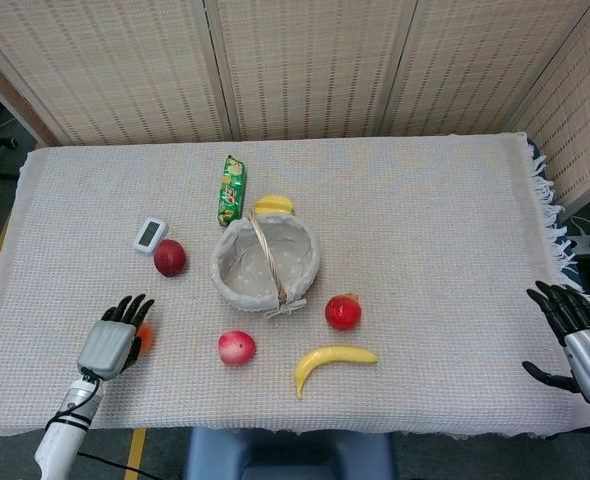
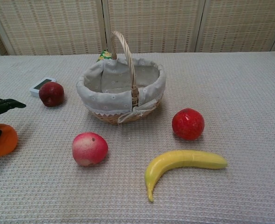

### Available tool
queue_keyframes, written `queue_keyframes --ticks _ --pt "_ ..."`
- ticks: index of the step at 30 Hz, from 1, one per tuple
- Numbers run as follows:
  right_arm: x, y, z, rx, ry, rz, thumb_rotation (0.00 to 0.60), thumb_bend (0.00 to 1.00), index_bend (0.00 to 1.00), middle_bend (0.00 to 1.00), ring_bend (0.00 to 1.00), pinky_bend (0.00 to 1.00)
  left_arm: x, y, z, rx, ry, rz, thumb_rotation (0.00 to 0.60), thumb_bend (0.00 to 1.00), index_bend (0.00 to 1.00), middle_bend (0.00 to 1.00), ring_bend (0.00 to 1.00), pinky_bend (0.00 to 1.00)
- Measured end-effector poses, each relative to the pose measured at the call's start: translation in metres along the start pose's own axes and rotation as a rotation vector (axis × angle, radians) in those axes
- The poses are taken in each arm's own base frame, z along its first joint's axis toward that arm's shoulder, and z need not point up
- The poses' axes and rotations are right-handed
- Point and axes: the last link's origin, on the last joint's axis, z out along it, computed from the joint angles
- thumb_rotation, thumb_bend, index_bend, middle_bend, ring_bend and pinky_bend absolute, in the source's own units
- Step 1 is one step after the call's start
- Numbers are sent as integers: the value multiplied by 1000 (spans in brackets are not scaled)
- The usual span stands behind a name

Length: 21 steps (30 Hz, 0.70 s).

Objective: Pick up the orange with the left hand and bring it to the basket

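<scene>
The orange (image 1: 146,338) lies near the table's front left; in the head view only a sliver shows past my left hand (image 1: 114,337). That hand is down at its left side with fingers spread. In the chest view the orange (image 2: 3,139) sits at the left edge, dark fingers (image 2: 4,104) reach out above it and a thumb tip lies against its left side. The cloth-lined wicker basket (image 1: 233,283) (image 2: 110,101) stands at mid-table, to the right of and beyond the orange. My right hand (image 1: 578,338) is open at the table's right edge, holding nothing.
A dark red apple (image 1: 170,257) and a white timer (image 1: 150,234) lie beyond the orange. A pink peach (image 1: 236,347), a banana (image 1: 333,360) and a red fruit (image 1: 343,312) lie in front of the basket. A green packet (image 1: 232,190) lies behind it.
</scene>
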Motion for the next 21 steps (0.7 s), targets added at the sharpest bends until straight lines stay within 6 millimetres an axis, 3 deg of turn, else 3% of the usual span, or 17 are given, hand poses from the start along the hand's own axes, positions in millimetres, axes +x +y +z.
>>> queue_keyframes --ticks 21 --pt "-2 -2 0 6 -9 -2 600 47 0 0 0 82 4 -5 -31 -2 -3 -53 600 360 0 0 0 194"
